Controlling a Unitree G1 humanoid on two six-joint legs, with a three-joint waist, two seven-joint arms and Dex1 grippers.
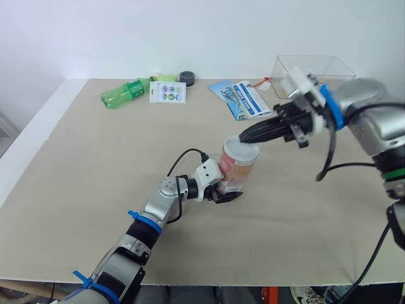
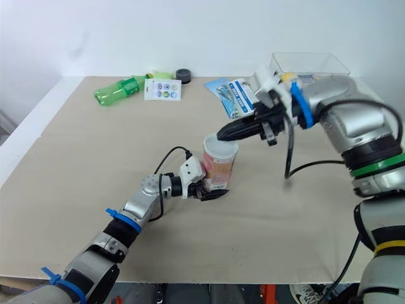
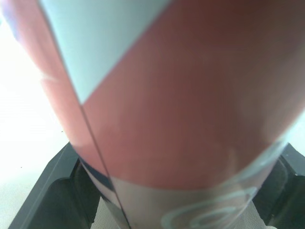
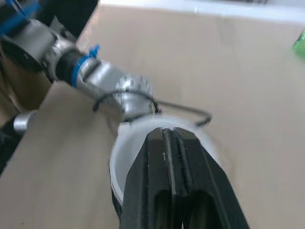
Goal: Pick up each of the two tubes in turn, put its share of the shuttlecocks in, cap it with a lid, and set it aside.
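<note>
Cardboard tube [image 1: 239, 166], a short cylinder with a glossy wrapper in red and pale bands, stands upright near the middle of the matte beige table [image 1: 95, 190]. The left gripper [image 1: 228, 193] is clamped on its base, one black finger on each side. In the left wrist view these fingers [image 3: 52, 191] are dark wedges cut off at the lower corners. The wrapper sits so close to that camera that its print cannot be read.

The right gripper [image 1: 243, 138] reaches in from the robot's right. Its two fingers are pressed flat together with just a thin seam between them, and their tips are at the tube's round white top. From the head views the top is seen at a slant. The right wrist view looks down onto its white circular rim [image 4: 119, 157], but the fingers hide most of it. Whether that white disc is a lid or the open mouth cannot be told.

Along the far edge lie a green translucent bottle [image 1: 123, 93] on its side, a white card [image 1: 168, 92] with round printed spots, a small black ring [image 1: 186, 78], a blue-and-white packet [image 1: 240, 98] and a clear plastic box [image 1: 313, 66], partly hidden behind the right arm.
</note>
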